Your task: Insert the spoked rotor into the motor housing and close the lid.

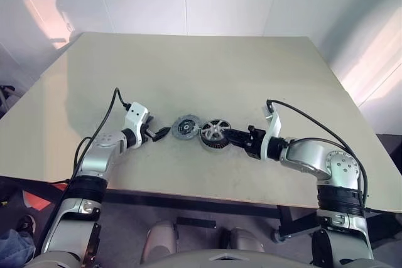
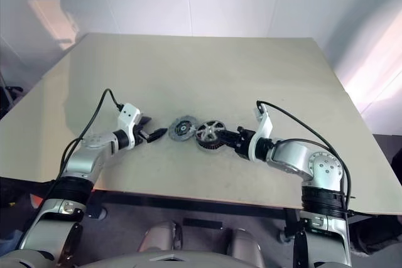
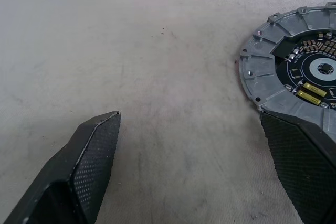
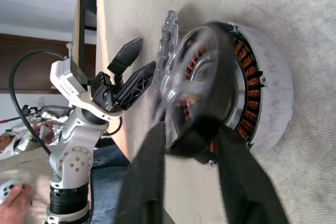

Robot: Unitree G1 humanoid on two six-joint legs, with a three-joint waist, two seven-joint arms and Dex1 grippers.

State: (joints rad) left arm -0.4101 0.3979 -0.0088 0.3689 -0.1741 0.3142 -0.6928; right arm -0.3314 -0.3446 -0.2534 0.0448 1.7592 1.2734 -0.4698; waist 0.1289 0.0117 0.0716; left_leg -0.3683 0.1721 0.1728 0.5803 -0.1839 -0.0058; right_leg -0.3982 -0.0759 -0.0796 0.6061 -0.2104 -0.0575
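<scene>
Beige counter [image 1: 188,67]; grey ribbed lid [image 3: 273,66] with dark centre and yellow parts; silver-spoked, dark-rimmed rotor [image 1: 213,130]; copper windings ring the silver housing [image 4: 273,93]; black textured claw fingers [image 3: 89,156].

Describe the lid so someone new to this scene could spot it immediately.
On the beige table, look near the front edge between the two arms, where two round metal parts lie side by side. The lid is the one nearer the left tool: a flat grey disc with a dark centre, unlike the taller motor housing with the spoked rotor.
</scene>
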